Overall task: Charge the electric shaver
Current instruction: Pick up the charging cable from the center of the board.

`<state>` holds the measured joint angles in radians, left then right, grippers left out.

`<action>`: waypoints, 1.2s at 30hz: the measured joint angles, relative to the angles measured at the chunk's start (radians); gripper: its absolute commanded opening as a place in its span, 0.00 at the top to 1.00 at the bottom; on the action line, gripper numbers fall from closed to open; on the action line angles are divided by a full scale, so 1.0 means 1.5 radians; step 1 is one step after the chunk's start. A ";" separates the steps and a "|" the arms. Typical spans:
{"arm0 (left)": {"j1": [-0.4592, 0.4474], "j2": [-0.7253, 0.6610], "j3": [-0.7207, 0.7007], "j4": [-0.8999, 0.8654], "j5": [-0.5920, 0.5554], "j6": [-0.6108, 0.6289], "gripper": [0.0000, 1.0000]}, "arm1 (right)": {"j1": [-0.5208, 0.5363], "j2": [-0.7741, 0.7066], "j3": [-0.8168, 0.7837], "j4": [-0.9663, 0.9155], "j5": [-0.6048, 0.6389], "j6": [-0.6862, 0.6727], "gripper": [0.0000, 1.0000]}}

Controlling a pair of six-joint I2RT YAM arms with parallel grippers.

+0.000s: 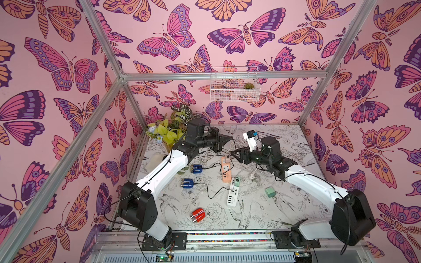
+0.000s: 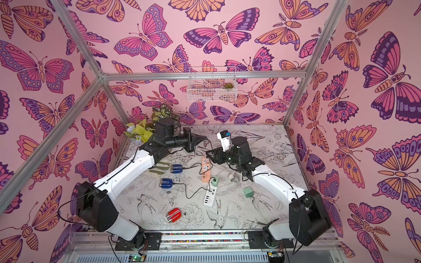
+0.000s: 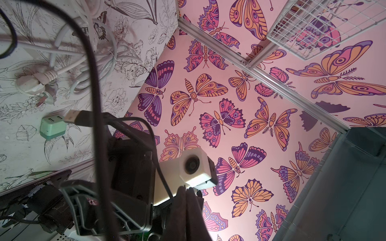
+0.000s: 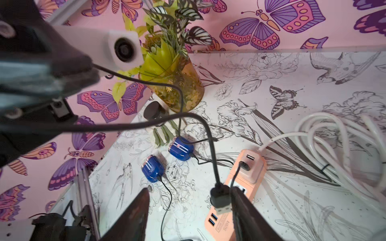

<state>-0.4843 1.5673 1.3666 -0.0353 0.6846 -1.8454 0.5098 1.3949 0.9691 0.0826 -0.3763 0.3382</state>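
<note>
A red electric shaver lies near the table's front with no cable on it. Two blue shavers lie at mid-left; the farther one is wired to the orange power strip and the nearer one to the white strip. My left gripper hangs above the far middle, shut on a black charging cable. The cable's USB plug dangles against the inner side of one finger of my right gripper. That gripper is open, over the orange strip.
A loose green charger lies right of the white strip, and another is plugged into it. Coiled white cord lies beyond the orange strip. A plant vase stands at the back left. A wire basket hangs on the back wall.
</note>
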 measured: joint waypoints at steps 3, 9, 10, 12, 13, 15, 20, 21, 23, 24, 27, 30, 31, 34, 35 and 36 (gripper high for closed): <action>0.000 0.000 0.000 0.000 0.000 0.000 1.00 | 0.003 0.000 0.006 -0.031 0.045 -0.033 0.39; 0.000 0.000 0.000 -0.001 0.000 0.000 1.00 | 0.027 0.017 0.046 -0.067 0.089 -0.085 0.55; 0.000 0.000 0.000 -0.001 0.000 0.000 1.00 | 0.031 0.021 0.053 -0.068 0.094 -0.090 0.57; 0.000 0.000 0.000 -0.002 0.000 -0.001 1.00 | 0.034 0.029 0.064 -0.072 0.106 -0.098 0.60; 0.000 -0.001 0.000 -0.002 0.000 -0.001 1.00 | 0.034 0.033 0.068 -0.073 0.113 -0.103 0.61; 0.000 -0.002 0.000 -0.002 0.000 -0.003 1.00 | 0.034 0.040 0.071 -0.074 0.128 -0.110 0.64; 0.000 -0.009 0.000 -0.003 0.000 -0.005 1.00 | 0.039 0.058 0.079 -0.083 0.153 -0.126 0.72; 0.000 -0.010 0.000 -0.003 0.000 -0.005 1.00 | 0.040 0.060 0.079 -0.082 0.156 -0.128 0.75; 0.000 -0.014 0.000 -0.004 0.000 -0.005 1.00 | 0.042 0.067 0.081 -0.083 0.161 -0.132 0.83; 0.000 -0.016 0.000 -0.004 0.000 -0.005 1.00 | 0.042 0.068 0.081 -0.083 0.162 -0.134 0.86; 0.000 -0.020 -0.002 -0.005 -0.001 -0.005 1.00 | 0.043 0.068 0.083 -0.083 0.167 -0.138 0.95; 0.000 -0.022 -0.005 -0.008 -0.003 -0.005 1.00 | 0.045 0.059 0.083 -0.088 0.170 -0.139 1.00; 0.000 -0.023 -0.006 -0.008 -0.003 -0.005 1.00 | 0.045 0.051 0.083 -0.091 0.169 -0.139 1.00; 0.001 -0.025 -0.009 -0.009 -0.004 -0.005 1.00 | 0.045 0.013 0.083 -0.105 0.163 -0.140 1.00; 0.002 -0.025 -0.012 -0.010 -0.005 -0.005 1.00 | 0.045 0.002 0.083 -0.107 0.160 -0.140 1.00; 0.004 -0.026 -0.015 -0.010 -0.007 -0.005 0.98 | 0.045 -0.011 0.083 -0.109 0.156 -0.141 1.00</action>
<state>-0.4778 1.5276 1.3437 -0.0509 0.6746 -1.8534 0.5777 1.3777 1.0939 -0.0814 -0.1425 0.1265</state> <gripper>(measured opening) 0.052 0.076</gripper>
